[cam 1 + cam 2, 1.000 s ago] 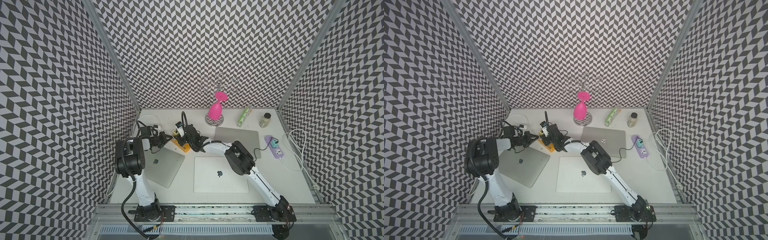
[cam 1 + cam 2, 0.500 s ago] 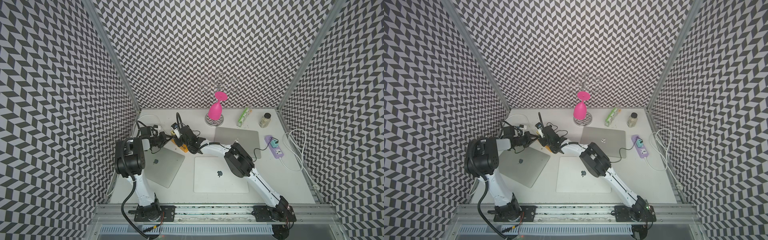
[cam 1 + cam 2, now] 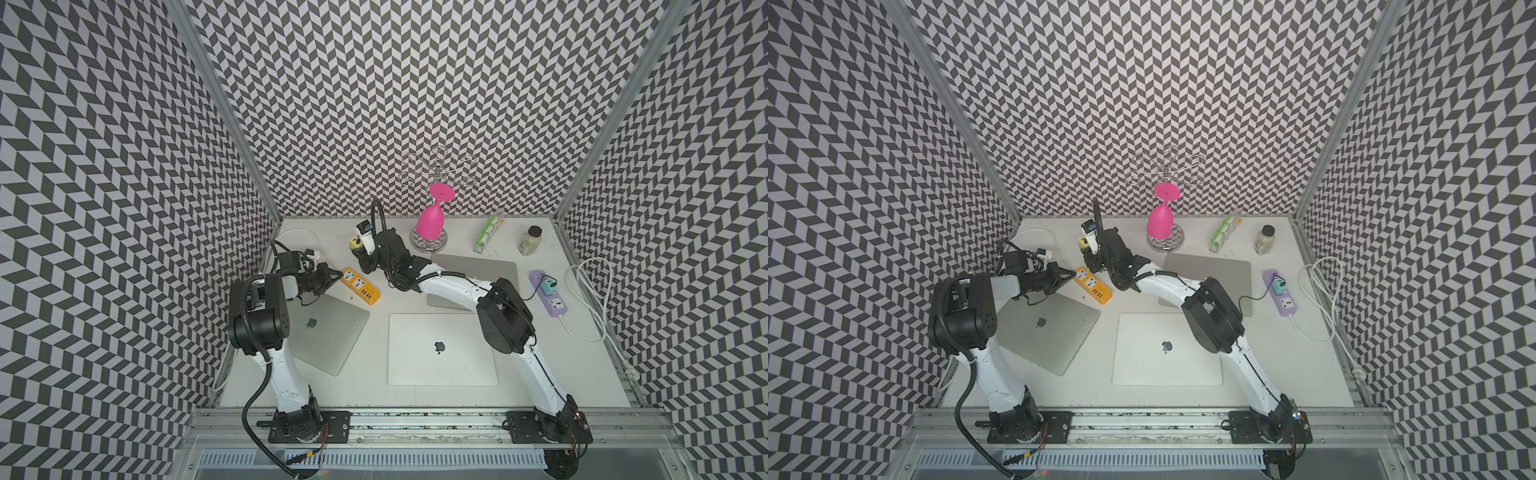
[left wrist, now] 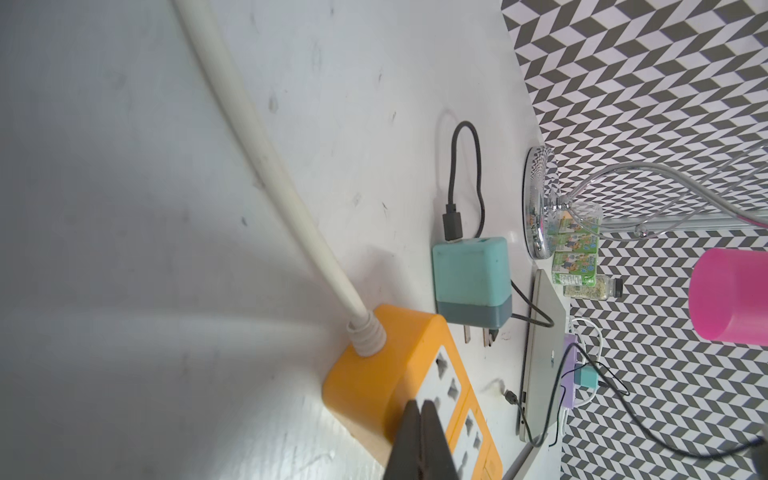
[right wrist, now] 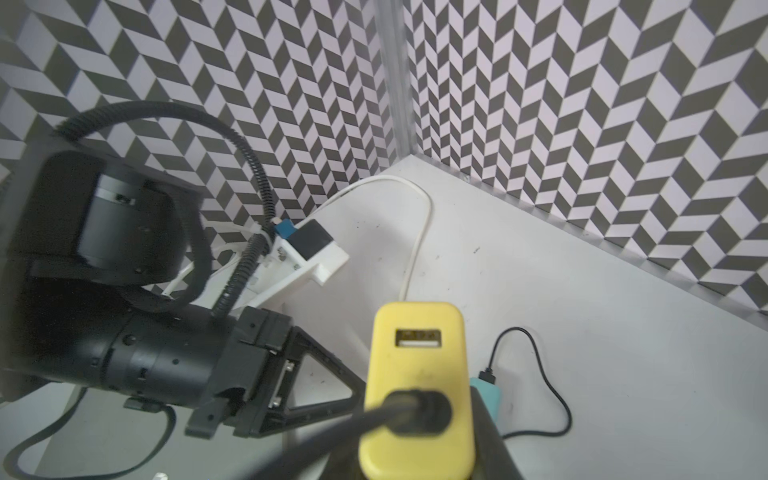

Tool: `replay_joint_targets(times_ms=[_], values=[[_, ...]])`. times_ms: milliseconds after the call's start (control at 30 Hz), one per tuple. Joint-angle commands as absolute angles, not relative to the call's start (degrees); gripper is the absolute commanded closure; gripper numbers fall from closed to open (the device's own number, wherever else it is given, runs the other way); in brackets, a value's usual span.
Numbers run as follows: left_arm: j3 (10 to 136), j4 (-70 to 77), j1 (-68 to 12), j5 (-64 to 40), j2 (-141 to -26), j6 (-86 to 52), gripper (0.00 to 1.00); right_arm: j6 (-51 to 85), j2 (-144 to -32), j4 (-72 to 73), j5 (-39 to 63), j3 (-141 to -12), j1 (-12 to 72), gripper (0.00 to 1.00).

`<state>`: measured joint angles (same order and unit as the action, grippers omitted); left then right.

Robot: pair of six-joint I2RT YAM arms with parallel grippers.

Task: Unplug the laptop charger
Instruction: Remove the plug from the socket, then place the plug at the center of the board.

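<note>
- At far left of the table (image 3: 370,374), pinches the yellow laptop charger (image 5: 417,374) between the jaws of the right gripper (image 3: 360,250) (black cable (image 5: 415,411) plugged into its face, trailing back toward the arm).
- Has raised the charger up and toward the far wall during the last second. Sat low against the orange power strip (image 3: 360,286) before; hangs clear of it now, above and just beyond its far end.
- Confirms separation in the left wrist view: shows only empty sockets on the visible part of the strip face.
- Holds the strip down with the left gripper (image 4: 420,436), fingers pressed together, tips on the socket face near the white cord (image 4: 266,166) end. No visible shift in that arm or in the strip over the same second.
- Judged result: unplugging done, or as good as done. Remaining: lower the charger to a bare patch of table, spread the jaws, back both arms off.
- Disregard the teal charger (image 4: 471,274) lying just beside the strip with prongs exposed, and a second teal charger (image 3: 547,286) seated in the purple strip (image 3: 557,305) at far right.
- Mind the black cable when lowering: likely to snag on the strip or the teal charger.
- Cannot see the yellow charger's prongs in any view.
</note>
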<state>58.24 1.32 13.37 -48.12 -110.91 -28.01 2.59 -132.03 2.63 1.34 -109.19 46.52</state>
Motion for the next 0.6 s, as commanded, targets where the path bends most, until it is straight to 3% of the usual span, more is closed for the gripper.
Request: replay_joint_targets(times_ms=[0,233,567], values=[[58.68,-3.34,14.08,-44.88,-110.49,-27.47,1.00,2.09,-127.62,-0.48,2.05,-105.38,45.01,1.00],[60.16,-3.45,13.25,-48.09,-106.79,-28.74,1.00,-4.03,-124.86,-10.78,1.82,-102.17,43.46,1.00],[61.81,-4.67,12.88,-48.67,-103.01,-29.60,1.00,1.59,-124.58,-16.40,19.34,-100.03,39.39,1.00]])
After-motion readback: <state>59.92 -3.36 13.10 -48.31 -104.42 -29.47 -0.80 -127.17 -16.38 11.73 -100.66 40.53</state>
